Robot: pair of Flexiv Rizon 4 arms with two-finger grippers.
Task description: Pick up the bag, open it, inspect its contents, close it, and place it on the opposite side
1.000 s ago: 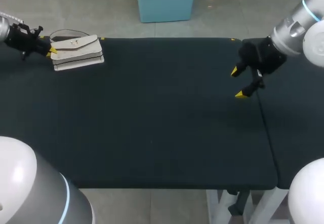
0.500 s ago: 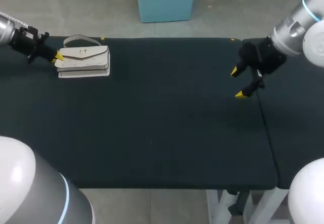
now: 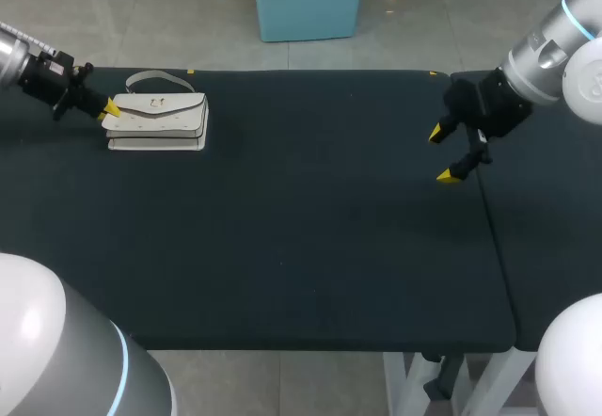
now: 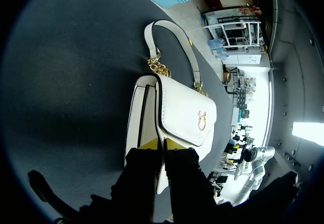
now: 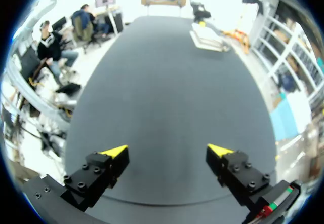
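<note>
A white handbag point(image 3: 158, 115) with a strap and gold clasp lies flat at the table's far left corner. My left gripper point(image 3: 110, 108) is at the bag's left end. In the left wrist view the bag point(image 4: 177, 107) lies right ahead, and the left gripper point(image 4: 161, 144) is shut on the bag's near edge, which is pinched between its yellow tips. My right gripper point(image 3: 442, 155) hovers over the table's right side, open and holding nothing. Seen from the right wrist, the right gripper point(image 5: 167, 150) spreads wide over bare cloth, with the bag point(image 5: 206, 39) far ahead.
The black table point(image 3: 301, 247) stretches between the two arms. A seam point(image 3: 496, 218) on the right separates it from a second black surface, just under my right gripper.
My left gripper has moved right and slightly inward, pulling the bag along; the bag has turned to lie squarer to the table's far edge. The right arm has kept still.
</note>
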